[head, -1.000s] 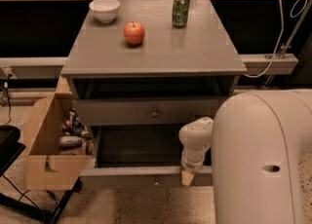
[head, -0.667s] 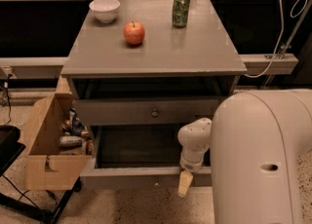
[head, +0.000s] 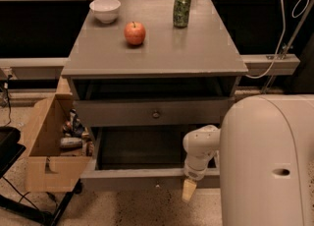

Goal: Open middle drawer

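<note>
The middle drawer (head: 142, 178) stands pulled out from the cabinet toward 6 o'clock, its dark inside showing behind the flat grey front. The claw (head: 189, 189) hangs at the drawer's front edge, toward 5 o'clock from its centre, pointing down at the floor; whether it is open or closed cannot be told. Above, the upper drawer (head: 122, 113) shows a round knob. On the tabletop (head: 196, 53) a bowl (head: 105, 10) sits at 11 o'clock, a can (head: 181, 10) at 1 o'clock, and an apple (head: 135, 33) between them, nearer. A cardboard box (head: 44, 171) stands at 9 o'clock beside the cabinet.
</note>
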`<state>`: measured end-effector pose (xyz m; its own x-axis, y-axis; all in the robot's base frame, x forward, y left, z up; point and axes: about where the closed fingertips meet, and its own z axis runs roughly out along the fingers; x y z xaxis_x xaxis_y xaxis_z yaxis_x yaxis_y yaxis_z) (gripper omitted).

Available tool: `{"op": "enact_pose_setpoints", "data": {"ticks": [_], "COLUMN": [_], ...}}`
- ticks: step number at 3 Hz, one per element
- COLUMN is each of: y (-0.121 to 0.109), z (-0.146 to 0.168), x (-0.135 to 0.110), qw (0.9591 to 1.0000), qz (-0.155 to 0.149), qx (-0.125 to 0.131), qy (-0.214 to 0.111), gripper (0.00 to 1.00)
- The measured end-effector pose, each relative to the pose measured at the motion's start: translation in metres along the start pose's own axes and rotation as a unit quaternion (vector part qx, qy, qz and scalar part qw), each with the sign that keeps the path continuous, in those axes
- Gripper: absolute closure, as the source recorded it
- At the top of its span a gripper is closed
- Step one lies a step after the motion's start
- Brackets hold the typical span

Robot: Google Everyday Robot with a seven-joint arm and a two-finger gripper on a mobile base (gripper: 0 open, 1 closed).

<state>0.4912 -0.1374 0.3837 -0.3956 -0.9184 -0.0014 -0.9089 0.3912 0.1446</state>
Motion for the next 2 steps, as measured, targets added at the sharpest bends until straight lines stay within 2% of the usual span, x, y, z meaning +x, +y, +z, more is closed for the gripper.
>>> {"op": "enact_pose_setpoints", "data": {"ticks": [1, 2], "y": [0.0400, 0.0395], "z": [0.0029, 0.0028], "x": [0.0119, 0.0117], "qw": [0.9992, 0.9992], "qz": [0.001, 0.001], "qx": [-0.032, -0.032], "qy": [-0.024, -0.024], "gripper": [0.41, 0.65]}}
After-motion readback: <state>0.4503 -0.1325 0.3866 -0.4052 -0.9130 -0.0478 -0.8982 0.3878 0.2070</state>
